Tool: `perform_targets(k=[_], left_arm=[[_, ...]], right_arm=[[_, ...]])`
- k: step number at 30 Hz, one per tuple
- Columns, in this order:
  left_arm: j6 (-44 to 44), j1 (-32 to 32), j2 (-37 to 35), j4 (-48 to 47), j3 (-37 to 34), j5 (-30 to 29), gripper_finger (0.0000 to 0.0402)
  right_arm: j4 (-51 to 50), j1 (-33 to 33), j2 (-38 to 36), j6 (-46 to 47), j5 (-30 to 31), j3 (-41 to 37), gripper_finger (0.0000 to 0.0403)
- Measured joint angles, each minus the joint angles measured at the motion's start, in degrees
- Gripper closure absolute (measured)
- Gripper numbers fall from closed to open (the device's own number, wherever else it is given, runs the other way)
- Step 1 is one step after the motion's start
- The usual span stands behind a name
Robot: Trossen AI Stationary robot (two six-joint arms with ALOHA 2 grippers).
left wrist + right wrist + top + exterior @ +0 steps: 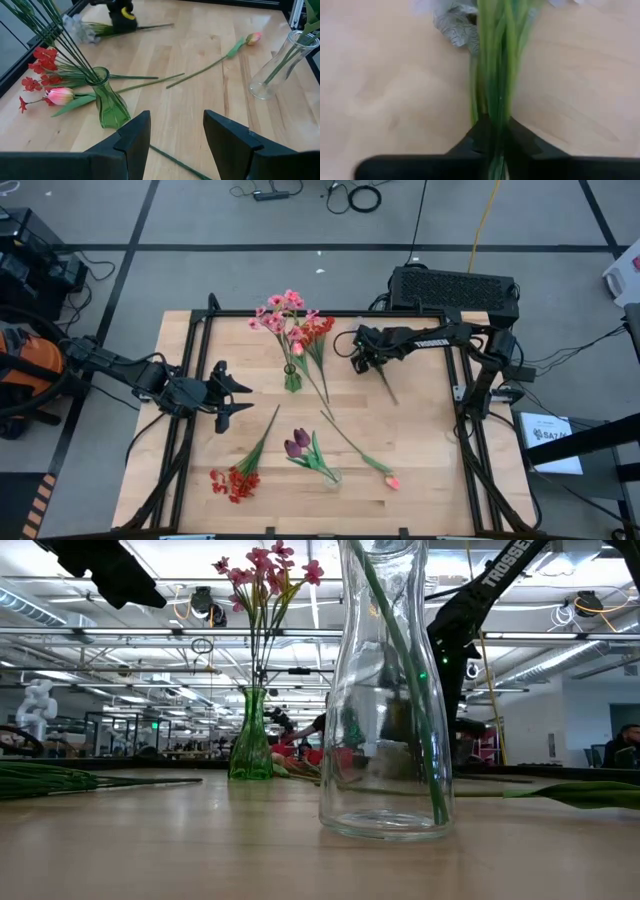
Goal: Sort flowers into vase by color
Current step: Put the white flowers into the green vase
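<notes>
Fingers of the left gripper stand wide apart and empty at the middle left of the high view. Below them, at lower left, the red cluster is unsorted on the table. In the upper middle, the green vase has pink blossoms; more red flowers lie beside it. The clear vase holds the maroon tulips, and a pink bud lies loose nearby. At upper right, the right gripper is closed on a bunch of green stems.
</notes>
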Motion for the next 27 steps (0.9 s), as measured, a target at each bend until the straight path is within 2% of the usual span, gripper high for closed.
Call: perform_targets(k=[3, 6, 10, 14, 19, 23, 27], left_arm=[[0.0, 0.0, 0.0, 0.0, 0.0, 0.1, 0.0212], [0.0, 0.0, 0.0, 0.0, 0.0, 0.8, 0.0212], [0.0, 0.0, 0.0, 0.0, 0.0, 0.9, 0.0212], [0.0, 0.0, 0.0, 0.0, 0.0, 0.9, 0.0212], [0.0, 0.0, 0.0, 0.1, 0.0, 0.9, 0.0212], [0.0, 0.0, 0.0, 0.1, 0.0, 1.0, 0.0212], [0.0, 0.0, 0.0, 0.1, 0.0, 1.0, 0.0212]], right_arm=[[-0.6, 0.9, -1.0, -8.2, -4.8, 0.0, 0.039], [-5.7, 1.2, -3.2, -10.8, -6.9, -0.1, 0.0395], [-12.2, 1.3, -8.2, -11.7, -2.3, -0.1, 0.0399], [-10.3, 2.3, -16.3, -13.2, 1.3, -0.2, 0.04], [4.0, 4.4, -28.8, -20.4, 1.2, -0.8, 0.0402], [20.7, 5.5, -38.7, -25.8, 0.4, -6.6, 0.0402], [47.5, 5.6, -46.5, -27.4, -8.2, -18.3, 0.0402]])
